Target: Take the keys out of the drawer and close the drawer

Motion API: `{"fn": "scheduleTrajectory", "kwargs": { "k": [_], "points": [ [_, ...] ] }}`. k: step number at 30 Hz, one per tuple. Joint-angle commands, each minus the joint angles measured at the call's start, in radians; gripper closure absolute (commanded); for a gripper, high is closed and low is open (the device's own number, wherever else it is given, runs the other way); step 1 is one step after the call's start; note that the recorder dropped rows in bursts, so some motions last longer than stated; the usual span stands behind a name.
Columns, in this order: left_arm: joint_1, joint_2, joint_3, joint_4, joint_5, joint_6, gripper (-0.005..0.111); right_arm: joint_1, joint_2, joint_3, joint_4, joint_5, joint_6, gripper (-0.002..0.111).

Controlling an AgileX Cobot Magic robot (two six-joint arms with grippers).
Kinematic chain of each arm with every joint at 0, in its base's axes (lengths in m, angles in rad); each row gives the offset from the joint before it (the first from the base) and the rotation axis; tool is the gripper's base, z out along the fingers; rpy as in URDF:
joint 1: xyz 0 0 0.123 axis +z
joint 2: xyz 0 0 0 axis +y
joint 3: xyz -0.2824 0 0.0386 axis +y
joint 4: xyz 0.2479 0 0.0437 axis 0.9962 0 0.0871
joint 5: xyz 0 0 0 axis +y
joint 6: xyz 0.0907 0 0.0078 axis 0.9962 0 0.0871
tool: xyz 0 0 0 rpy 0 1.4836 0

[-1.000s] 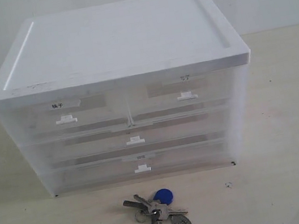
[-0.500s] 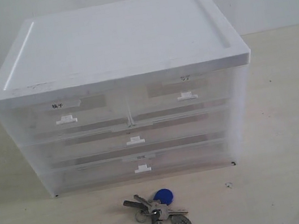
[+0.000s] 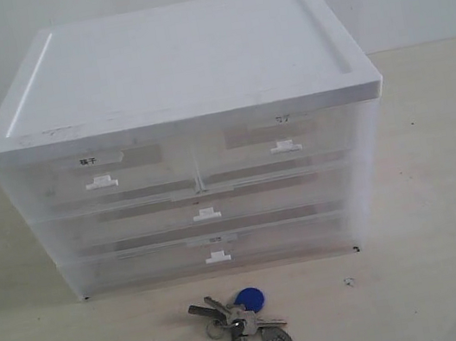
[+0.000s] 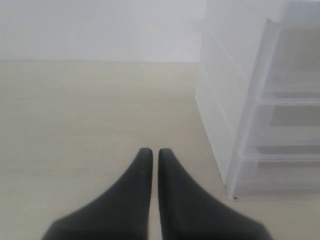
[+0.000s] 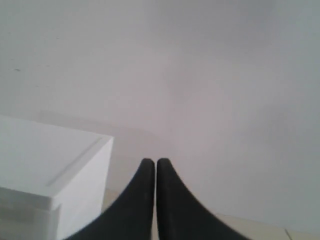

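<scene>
The keys point(image 3: 244, 321), grey metal on a ring with a round blue fob and an oval tag, lie on the table just in front of the drawer cabinet. The drawer point(image 3: 281, 146), the upper right half-width one with a faint pale label and a white tab handle, sits flush with the cabinet front. Neither arm shows in the exterior view. My left gripper point(image 4: 151, 152) is shut and empty, low over the table beside the cabinet's side. My right gripper point(image 5: 151, 162) is shut and empty, raised beside the cabinet's top corner.
The white-topped translucent cabinet point(image 3: 175, 65) fills the middle of the table. Its upper left half-width drawer point(image 3: 98, 179) bears bold black characters; two full-width drawers point(image 3: 205, 214) lie below. A white wall stands behind. The cabinet's side point(image 4: 220, 115) is close to my left gripper.
</scene>
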Motion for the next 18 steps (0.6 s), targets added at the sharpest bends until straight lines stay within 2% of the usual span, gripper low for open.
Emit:
{"fn": "scheduleTrajectory", "kwargs": {
  "k": [1,7,11,18],
  "points": [
    [0.0,0.003,-0.004,0.0,-0.011,0.003,0.102,-0.105,-0.005,0.158,-0.032,-0.211,0.009,0.108],
    [0.0,0.003,-0.004,0.0,-0.011,0.003,0.102,-0.15,-0.005,0.362,-0.032,-0.251,0.02,0.108],
    [0.0,0.003,-0.004,0.0,-0.011,0.003,0.102,-0.15,-0.005,0.418,-0.032,-0.265,0.064,0.108],
    [0.0,0.003,-0.004,0.0,-0.011,0.003,0.102,-0.15,-0.005,0.418,-0.028,-0.05,0.107,0.108]
  ]
}}
